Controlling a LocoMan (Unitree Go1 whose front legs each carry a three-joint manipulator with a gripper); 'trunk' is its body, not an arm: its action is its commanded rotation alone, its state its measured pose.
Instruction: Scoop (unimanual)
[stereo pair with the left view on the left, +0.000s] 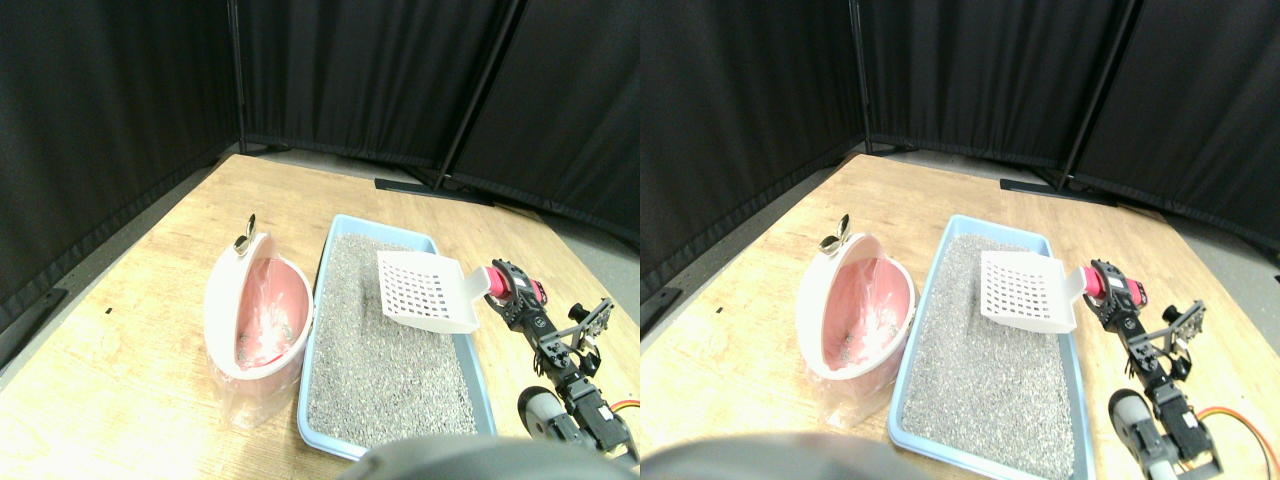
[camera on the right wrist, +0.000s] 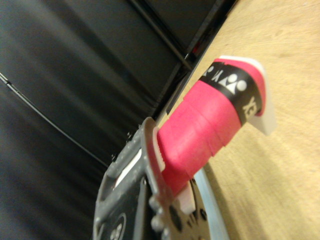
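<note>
The scoop (stereo pair with the left view on the left: 428, 291) is held by its red handle (camera on the right wrist: 202, 130) in the gripper (stereo pair with the left view on the left: 507, 285) — raised over the litter tray (stereo pair with the left view on the left: 322, 300); too steep a tilt may spill litter (stereo pair with the left view on the left: 380, 350) before the bin (stereo pair with the left view on the left: 255, 310).

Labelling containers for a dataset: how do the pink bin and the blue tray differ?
The bin is pink inside with a white rim, rounded and tall; the tray is light blue, rectangular and shallow. The bin has a clear liner and only a few bits inside; the tray is filled with grey litter. Both sit side by side on the wooden tabletop.
</note>
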